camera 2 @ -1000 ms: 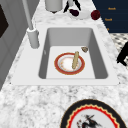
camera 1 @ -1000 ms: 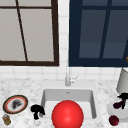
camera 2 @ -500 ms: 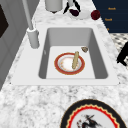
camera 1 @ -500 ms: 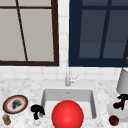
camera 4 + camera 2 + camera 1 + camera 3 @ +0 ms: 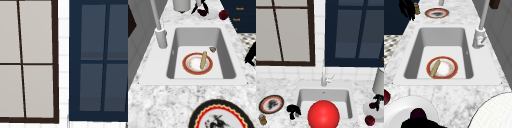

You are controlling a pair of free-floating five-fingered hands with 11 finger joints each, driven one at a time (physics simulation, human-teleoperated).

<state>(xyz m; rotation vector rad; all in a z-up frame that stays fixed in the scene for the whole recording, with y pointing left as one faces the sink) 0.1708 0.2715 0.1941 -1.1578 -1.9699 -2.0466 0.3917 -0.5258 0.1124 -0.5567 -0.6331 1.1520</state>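
Observation:
My right hand [image 5: 377,99] hangs over a white plate [image 5: 381,113] on the right counter, its fingers down around a dark purple eggplant [image 5: 372,105]. The left side view shows that hand [image 5: 205,5] straddling the eggplant [image 5: 202,12]; in the right side view the hand [image 5: 421,123] sits low over the plate [image 5: 399,110]. A dark red fruit [image 5: 369,120] lies on the counter beside the plate. My left hand [image 5: 293,111] floats relaxed at the counter's front, left of the sink [image 5: 303,97], holding nothing. It is near a small jar [image 5: 262,119].
In the sink lies a red-rimmed plate [image 5: 190,65] with a wooden stick [image 5: 203,60] across it and a small brown scrap [image 5: 212,49] nearby. A red ball shape [image 5: 323,115] covers the sink's front. A patterned plate [image 5: 271,104], faucet [image 5: 323,77] and pale canister [image 5: 379,82] stand around.

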